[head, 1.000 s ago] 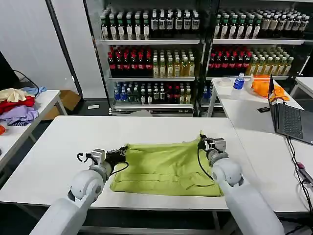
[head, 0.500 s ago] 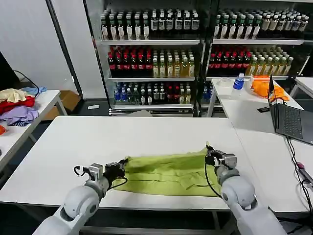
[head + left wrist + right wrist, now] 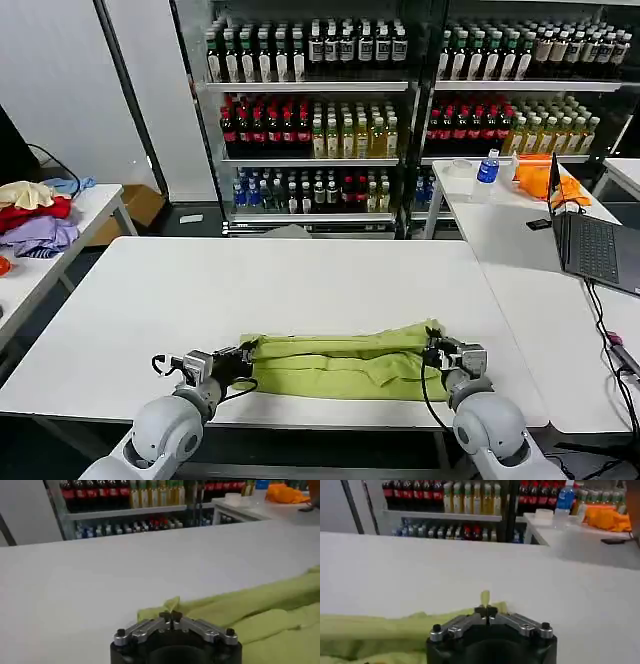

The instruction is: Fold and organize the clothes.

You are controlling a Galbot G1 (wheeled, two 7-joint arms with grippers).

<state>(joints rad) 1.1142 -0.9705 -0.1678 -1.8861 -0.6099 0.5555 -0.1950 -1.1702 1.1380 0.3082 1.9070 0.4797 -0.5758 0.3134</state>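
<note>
Left claw (image 3: 243,352) pinched tight on T-shirt (image 3: 340,366) corner; right claw (image 3: 432,348) pinched tight on other corner. Both claws pulled back toward robot since earlier. Shirt between claws, now narrow band on worktop (image 3: 200,290). Fold nearly laid.

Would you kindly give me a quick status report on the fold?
Both hands shut on T-shirt corners: left hand, right hand. Shirt folded into narrow band near table's front edge. Nothing in the way.
</note>
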